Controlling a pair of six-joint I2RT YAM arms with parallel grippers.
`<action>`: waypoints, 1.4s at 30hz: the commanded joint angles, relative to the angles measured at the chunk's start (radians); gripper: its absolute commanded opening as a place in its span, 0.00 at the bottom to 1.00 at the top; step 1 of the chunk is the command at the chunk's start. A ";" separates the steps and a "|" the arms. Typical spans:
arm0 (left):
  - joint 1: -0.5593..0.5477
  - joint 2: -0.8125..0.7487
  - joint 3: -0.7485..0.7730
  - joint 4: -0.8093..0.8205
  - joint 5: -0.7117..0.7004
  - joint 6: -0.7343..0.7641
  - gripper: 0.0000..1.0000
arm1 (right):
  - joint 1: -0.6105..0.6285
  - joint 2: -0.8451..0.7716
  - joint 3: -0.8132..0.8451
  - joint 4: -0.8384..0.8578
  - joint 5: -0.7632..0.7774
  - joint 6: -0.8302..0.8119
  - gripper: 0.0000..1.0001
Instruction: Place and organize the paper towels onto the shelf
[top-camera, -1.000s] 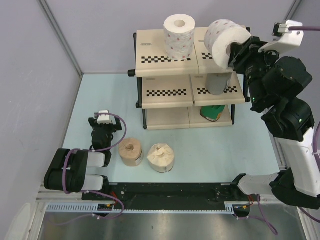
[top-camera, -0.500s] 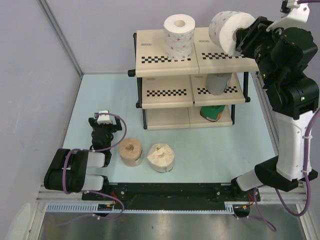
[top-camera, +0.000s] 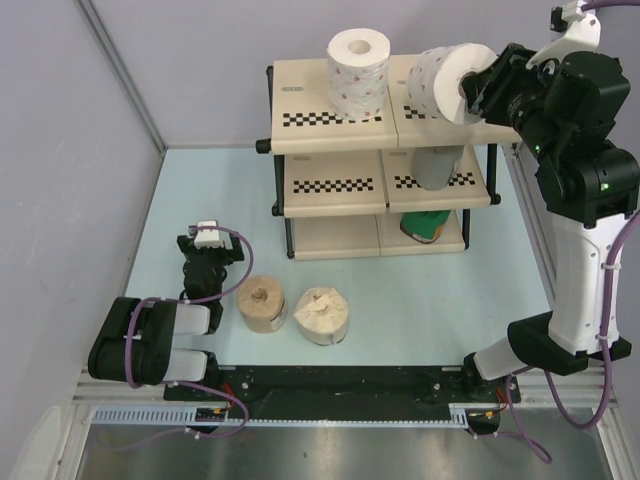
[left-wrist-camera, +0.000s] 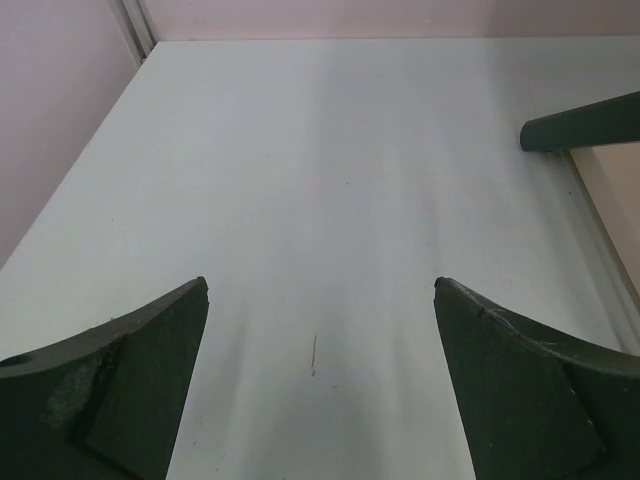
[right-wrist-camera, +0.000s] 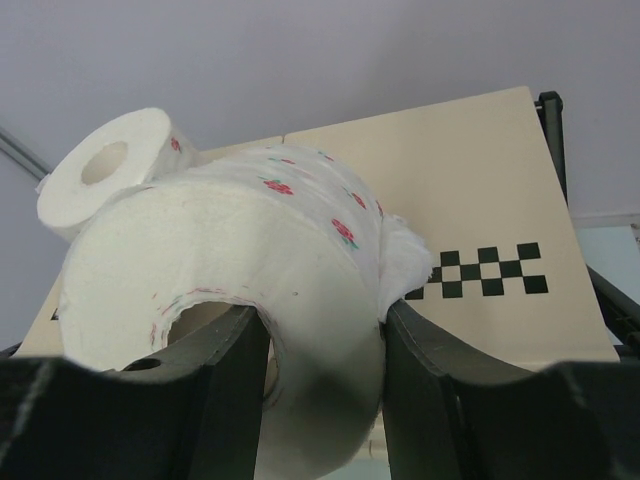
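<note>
L pincer (left-wrist-camera: 321, 285) sits spread & idle by bench's (top-camera: 450, 290) near-left corner, tan roll (top-camera: 262, 303) & cream roll (top-camera: 322, 315) unshelved beside it. R pincer (top-camera: 470, 95) pinches dotted roll (top-camera: 445, 80), tipped sideways over shelf's (top-camera: 320, 112) top-right end, prob. to stand it beside its twin (top-camera: 357, 72).

Our left arm (top-camera: 150, 335) lies folded low, and the left jaws stand spread wide just above the worktop (top-camera: 400, 300), nothing between them. Our right arm (top-camera: 580, 280) rises tall, wrist bent over; the right jaws clamp a roll (top-camera: 445, 82) by its wall.
</note>
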 joint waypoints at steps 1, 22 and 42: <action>0.004 -0.013 0.012 0.039 0.021 -0.005 1.00 | -0.008 0.005 -0.001 0.055 -0.051 0.012 0.24; 0.004 -0.013 0.012 0.037 0.021 -0.006 1.00 | -0.008 0.020 -0.084 0.141 -0.054 0.020 0.55; 0.004 -0.015 0.012 0.039 0.021 -0.008 1.00 | -0.008 0.048 -0.105 0.257 -0.059 0.031 0.72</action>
